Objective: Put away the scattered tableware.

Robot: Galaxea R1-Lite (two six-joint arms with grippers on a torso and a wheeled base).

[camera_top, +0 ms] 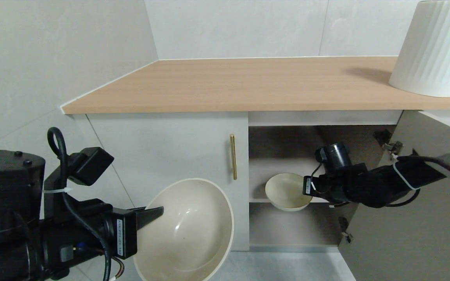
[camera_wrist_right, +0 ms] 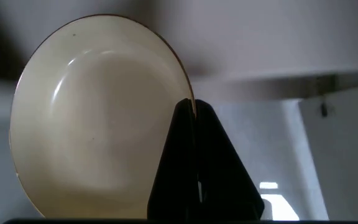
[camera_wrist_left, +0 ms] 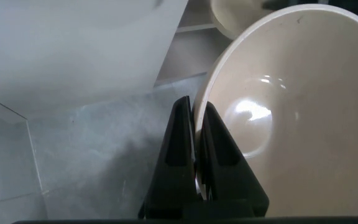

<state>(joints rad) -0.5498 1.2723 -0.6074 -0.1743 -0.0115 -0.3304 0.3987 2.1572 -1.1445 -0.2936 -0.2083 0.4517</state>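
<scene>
Two bowls in play: the large bowl (camera_top: 188,230) is pinched at its rim by the left gripper (camera_wrist_left: 196,115), in front of the closed cabinet door (camera_top: 166,156). At its two o'clock, the small bowl (camera_top: 285,191) is clamped in the right gripper (camera_wrist_right: 193,109) at the front edge of the shelf (camera_top: 257,183). The wrist views show the fingers straddling each rim.
</scene>
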